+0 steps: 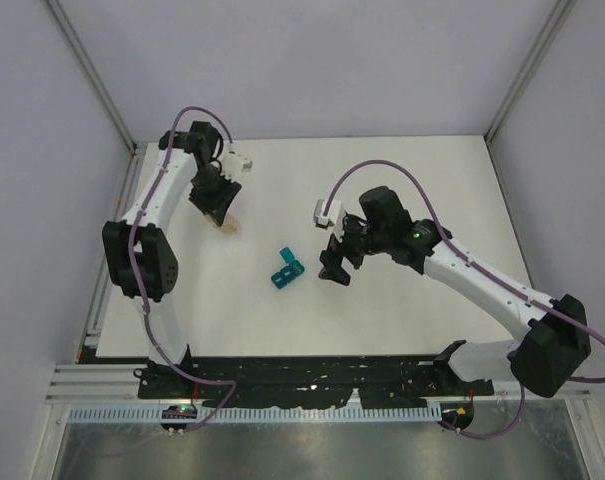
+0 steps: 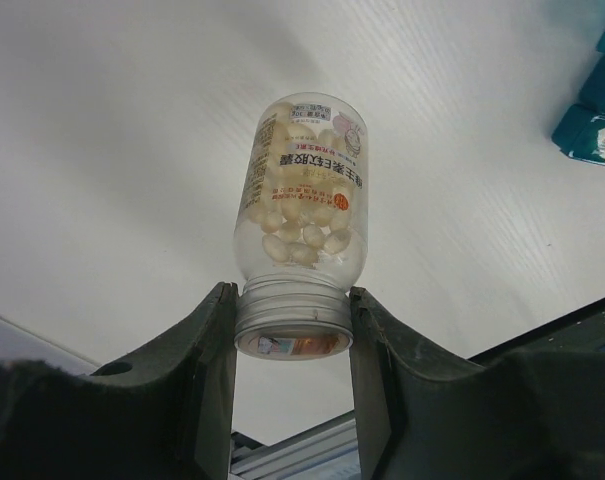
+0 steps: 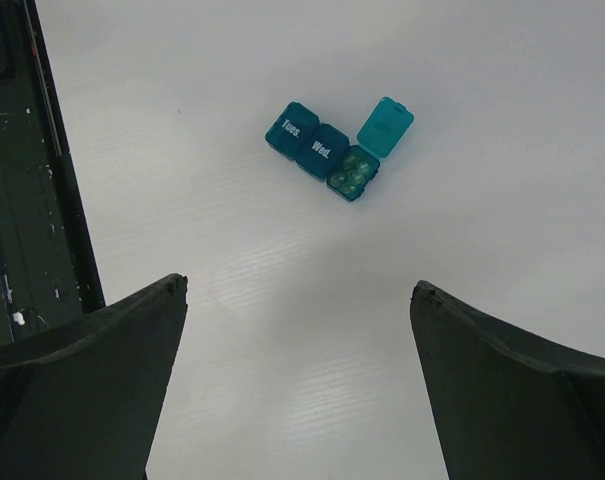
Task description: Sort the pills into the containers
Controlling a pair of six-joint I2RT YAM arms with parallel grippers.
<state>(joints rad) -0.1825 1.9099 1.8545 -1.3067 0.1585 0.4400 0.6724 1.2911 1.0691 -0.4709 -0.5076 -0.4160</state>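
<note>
Left wrist view: the left fingers are clamped on the threaded neck of a clear cylindrical vial that holds pale oval pills. From the right wrist, the right fingers stand wide apart above the white surface. At their 12 o'clock lies a teal plastic strip of three square compartments, two lids shut, the end one open with small round pills inside.

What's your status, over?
Left gripper shut on vial, pills inside. Right gripper open beside containers strip, end compartment open, holding pills. Nothing in the way.
</note>
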